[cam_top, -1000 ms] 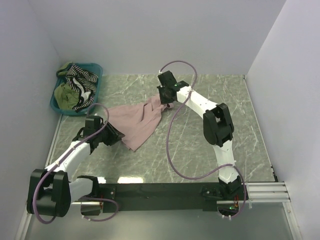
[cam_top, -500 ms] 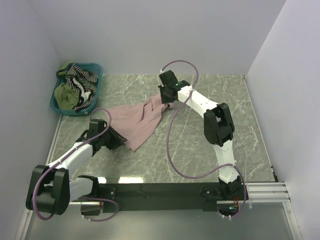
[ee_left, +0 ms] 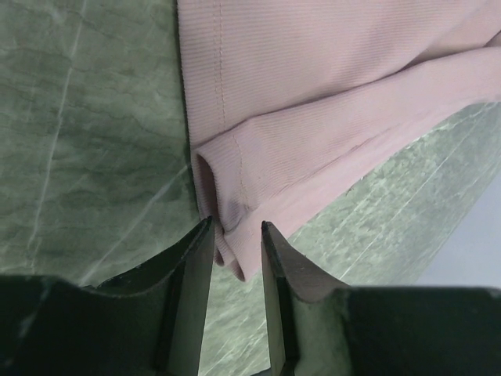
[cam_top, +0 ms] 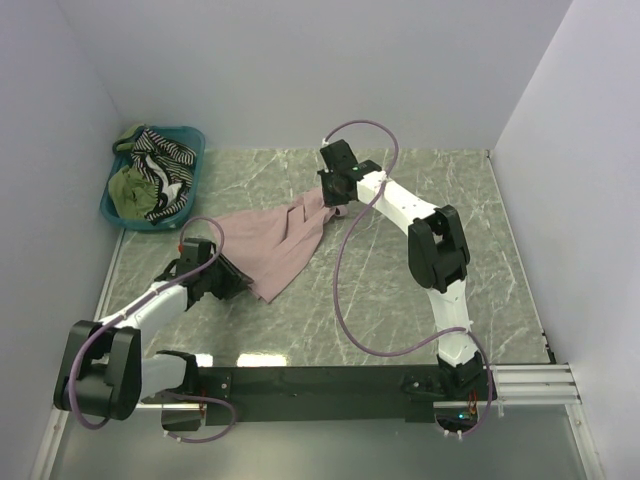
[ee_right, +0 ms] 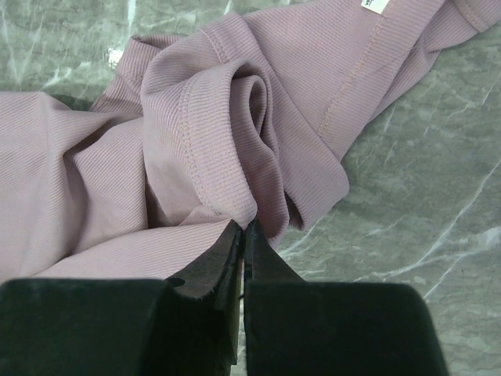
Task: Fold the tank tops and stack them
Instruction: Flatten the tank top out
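Right tool [ee_right: 243, 224] clamps a bunched fold of the pink tank top [cam_top: 272, 245]; left tool [ee_left: 233, 229], jaws parted, straddles its hem corner.

Stretches left arm [cam_top: 150, 305] low across lower left of the overhead frame, left gripper [cam_top: 229, 281] with jaws partly apart. Folds right arm [cam_top: 432, 248] at centre right, right gripper [cam_top: 331, 201] at upper centre, pinched tight on pink tank top [cam_top: 270, 240].
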Action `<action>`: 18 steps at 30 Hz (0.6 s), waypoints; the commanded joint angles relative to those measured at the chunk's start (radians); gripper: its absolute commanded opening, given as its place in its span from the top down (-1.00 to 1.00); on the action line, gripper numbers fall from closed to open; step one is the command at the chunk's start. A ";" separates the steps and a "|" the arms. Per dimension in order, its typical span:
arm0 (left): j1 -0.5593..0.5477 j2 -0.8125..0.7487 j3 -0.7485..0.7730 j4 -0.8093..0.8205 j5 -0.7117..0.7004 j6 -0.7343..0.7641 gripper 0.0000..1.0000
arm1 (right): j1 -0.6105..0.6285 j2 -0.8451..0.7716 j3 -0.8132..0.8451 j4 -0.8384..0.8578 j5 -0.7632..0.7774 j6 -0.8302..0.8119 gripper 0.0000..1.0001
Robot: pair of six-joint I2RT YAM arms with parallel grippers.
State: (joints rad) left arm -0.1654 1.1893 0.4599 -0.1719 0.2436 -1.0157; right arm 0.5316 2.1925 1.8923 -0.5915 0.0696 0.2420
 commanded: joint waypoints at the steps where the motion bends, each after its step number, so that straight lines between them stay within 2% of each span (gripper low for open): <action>1: -0.005 0.007 0.003 0.045 -0.012 -0.001 0.28 | -0.012 -0.039 0.001 0.025 -0.001 0.005 1.00; 18: -0.033 0.053 0.008 0.094 -0.018 -0.011 0.31 | -0.022 -0.040 -0.009 0.025 -0.007 0.003 1.00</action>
State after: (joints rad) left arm -0.1909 1.2407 0.4599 -0.1184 0.2379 -1.0161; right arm 0.5217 2.1925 1.8904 -0.5911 0.0601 0.2420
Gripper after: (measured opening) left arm 0.348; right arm 0.017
